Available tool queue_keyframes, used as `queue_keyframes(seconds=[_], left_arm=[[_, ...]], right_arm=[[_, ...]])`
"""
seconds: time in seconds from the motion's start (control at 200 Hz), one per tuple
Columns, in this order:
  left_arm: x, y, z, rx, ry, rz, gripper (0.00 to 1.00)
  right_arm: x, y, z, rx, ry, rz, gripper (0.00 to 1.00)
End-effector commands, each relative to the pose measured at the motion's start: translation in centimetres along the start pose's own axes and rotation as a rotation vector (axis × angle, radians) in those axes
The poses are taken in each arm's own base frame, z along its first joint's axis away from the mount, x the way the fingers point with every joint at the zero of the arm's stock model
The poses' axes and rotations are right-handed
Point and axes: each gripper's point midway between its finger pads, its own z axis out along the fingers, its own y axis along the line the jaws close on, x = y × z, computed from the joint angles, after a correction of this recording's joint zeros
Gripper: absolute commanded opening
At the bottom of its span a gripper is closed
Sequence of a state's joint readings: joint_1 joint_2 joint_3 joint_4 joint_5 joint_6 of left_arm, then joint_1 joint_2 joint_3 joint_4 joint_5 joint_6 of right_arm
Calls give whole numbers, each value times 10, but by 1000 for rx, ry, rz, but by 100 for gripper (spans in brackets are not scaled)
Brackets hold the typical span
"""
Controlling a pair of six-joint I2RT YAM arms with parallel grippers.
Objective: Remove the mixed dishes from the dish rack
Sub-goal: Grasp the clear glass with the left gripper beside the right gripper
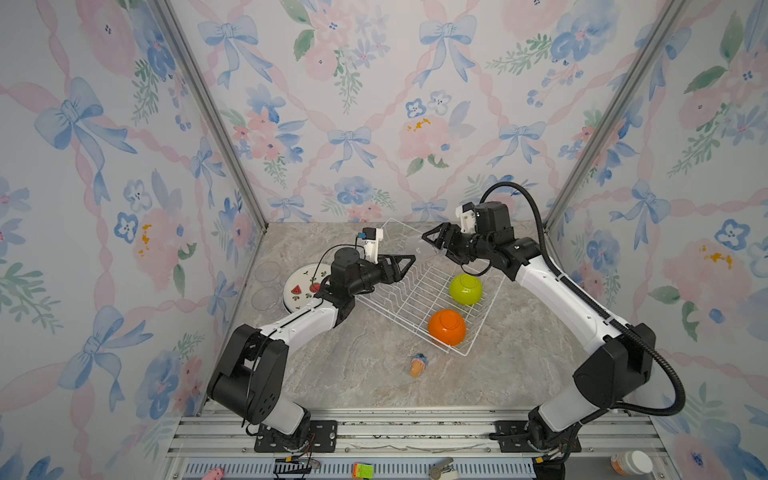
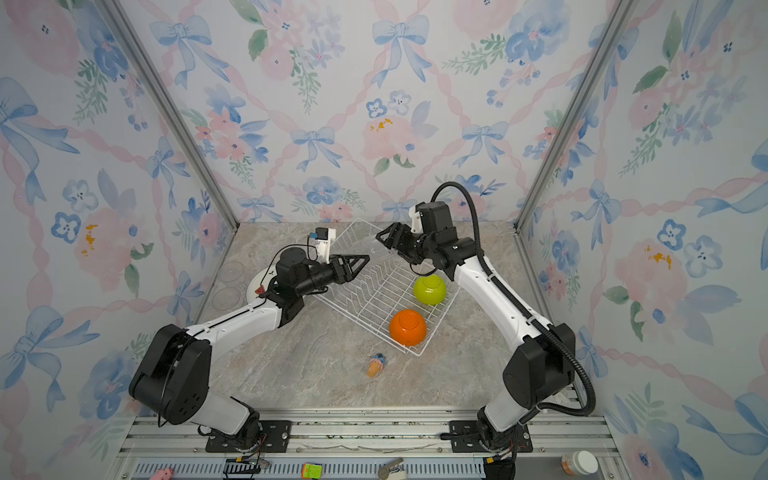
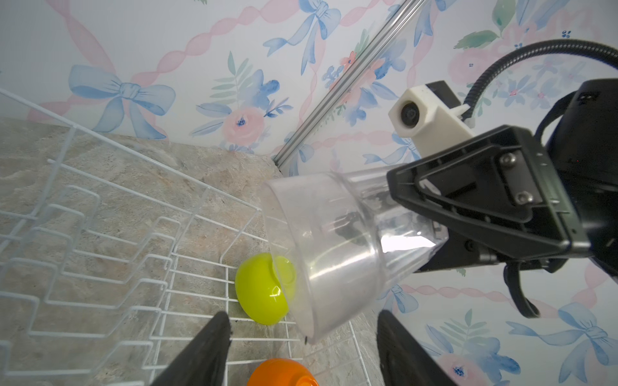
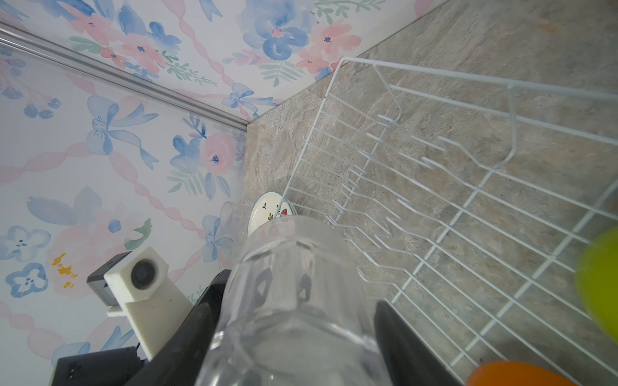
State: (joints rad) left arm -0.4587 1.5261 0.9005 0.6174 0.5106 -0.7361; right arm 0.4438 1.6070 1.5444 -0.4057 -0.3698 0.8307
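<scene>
My right gripper is shut on a clear glass, held tilted in the air above the far end of the white wire dish rack. The left gripper is open, and the glass's open rim sits just beyond its fingertips without touching either one. A lime-green bowl and an orange bowl lie upside down in the rack's near right part. In the right wrist view the glass fills the gap between my fingers.
A watermelon plate lies on the table left of the rack, partly under the left arm. Two clear glasses stand beside it by the left wall. A small orange-and-blue toy lies in front of the rack.
</scene>
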Motion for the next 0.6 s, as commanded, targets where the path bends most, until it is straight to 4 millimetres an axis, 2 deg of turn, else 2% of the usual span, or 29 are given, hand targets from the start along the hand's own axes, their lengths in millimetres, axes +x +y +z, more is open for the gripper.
queue_keyframes(seconds=[0.0, 0.205, 0.35, 0.595], left_arm=[[-19, -21, 8, 71, -55, 29, 65], [-22, -43, 13, 155, -87, 37, 52], [-21, -62, 14, 222, -102, 57, 49], [-28, -73, 9, 272, -149, 55, 43]], right_arm=[[-5, 20, -14, -75, -28, -14, 66], [3, 29, -11, -108, -4, -13, 66], [7, 32, -8, -128, 15, -3, 66], [12, 38, 1, -178, 47, 26, 66]])
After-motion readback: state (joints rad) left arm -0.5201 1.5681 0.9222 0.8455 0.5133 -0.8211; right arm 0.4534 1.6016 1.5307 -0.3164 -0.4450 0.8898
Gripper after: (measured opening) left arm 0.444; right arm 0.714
